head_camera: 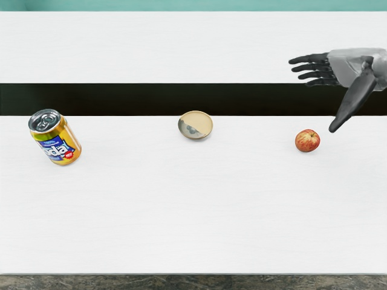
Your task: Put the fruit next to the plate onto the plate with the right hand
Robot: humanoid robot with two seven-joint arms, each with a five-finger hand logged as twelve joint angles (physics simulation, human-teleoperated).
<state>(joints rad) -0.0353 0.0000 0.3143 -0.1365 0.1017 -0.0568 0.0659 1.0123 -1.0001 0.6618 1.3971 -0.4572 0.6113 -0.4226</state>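
White across its whole top, the table is viewed from above at a slant. A red-and-yellow apple is set close to the table's far edge, toward the right end, directly on the table surface. It is kept well apart from the small tan plate, which is placed at the middle of that same far edge; the apple is not on the plate. The right hand is seen at the right edge, held over the far edge, above and to the right of the apple. Its dark fingers are spread and stretched toward the left, and its thumb is pointed down toward the apple, the tip near the fruit but apart from it. Nothing is held or touched by the hand. A yellow soda can is found near the far left corner. Beyond the far edge a dark gap is seen, with a second white surface behind it.
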